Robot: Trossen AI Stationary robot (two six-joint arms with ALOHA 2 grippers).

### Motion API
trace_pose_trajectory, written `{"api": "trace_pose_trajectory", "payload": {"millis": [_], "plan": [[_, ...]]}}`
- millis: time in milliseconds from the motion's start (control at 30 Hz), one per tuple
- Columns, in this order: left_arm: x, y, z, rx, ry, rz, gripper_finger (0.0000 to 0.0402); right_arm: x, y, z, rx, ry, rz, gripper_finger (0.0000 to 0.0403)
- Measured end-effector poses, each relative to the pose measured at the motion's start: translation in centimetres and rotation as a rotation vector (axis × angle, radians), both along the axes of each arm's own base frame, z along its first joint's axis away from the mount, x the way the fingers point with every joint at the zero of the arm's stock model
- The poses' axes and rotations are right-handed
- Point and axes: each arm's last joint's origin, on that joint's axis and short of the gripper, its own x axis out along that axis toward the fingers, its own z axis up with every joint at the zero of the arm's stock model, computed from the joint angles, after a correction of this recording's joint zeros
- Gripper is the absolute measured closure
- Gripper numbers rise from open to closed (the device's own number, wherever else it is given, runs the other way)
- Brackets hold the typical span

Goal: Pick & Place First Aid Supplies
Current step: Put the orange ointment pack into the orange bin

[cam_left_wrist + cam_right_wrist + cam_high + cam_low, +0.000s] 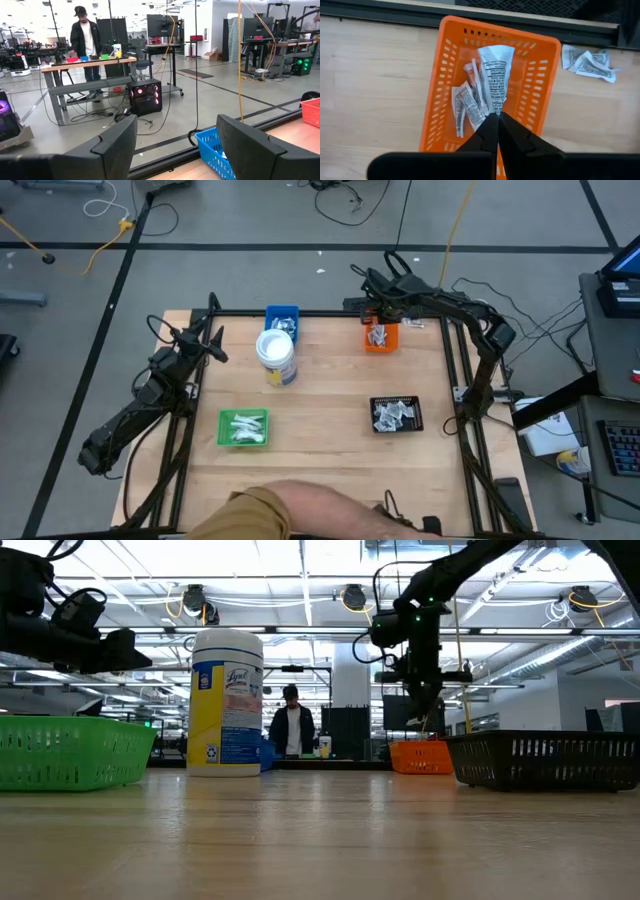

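first aid supplies packet [496, 75] hangs pinched in the right claw [497, 122], directly over the orange tray [437, 107] under it. placing step, i'd say: next, release so it drops among the packets inside. left claw [175, 145] waits released, far across the worktop [330, 455].

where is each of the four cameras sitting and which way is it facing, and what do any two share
High view: overhead, straight down on the table; both arms show, plus a person's sleeve at the near edge.
Low view: at tabletop height, level across it into the room; right arm comes down over the orange tray.
Left wrist view: on the left arm, facing past the table's edge into the room; left end effector open, empty.
Right wrist view: on the right arm, looking down; right end effector shut on a packet.
Shared: high, low and right wrist views all show the orange tray.
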Motion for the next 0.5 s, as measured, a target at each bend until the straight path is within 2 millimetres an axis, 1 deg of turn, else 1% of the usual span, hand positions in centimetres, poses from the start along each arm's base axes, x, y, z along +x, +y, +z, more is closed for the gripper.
{"api": "trace_pose_trajectory", "payload": {"millis": [167,233,500], "plan": [[0.0,0.0,0.0,0.000,-0.001,-0.001,0.0128,0.5,-0.2,0.6,-0.033,-0.024,-0.007,0.0403],[0.0,0.0,0.0,0.000,0.000,0.000,0.0128,0.8,-0.2,-0.1,-0.030,-0.004,-0.015,0.0403],[0.0,0.0,0.0,0.000,0.000,0.000,0.0128,1.6,0.0,-4.2,0.049,0.084,0.021,0.0403]]}}
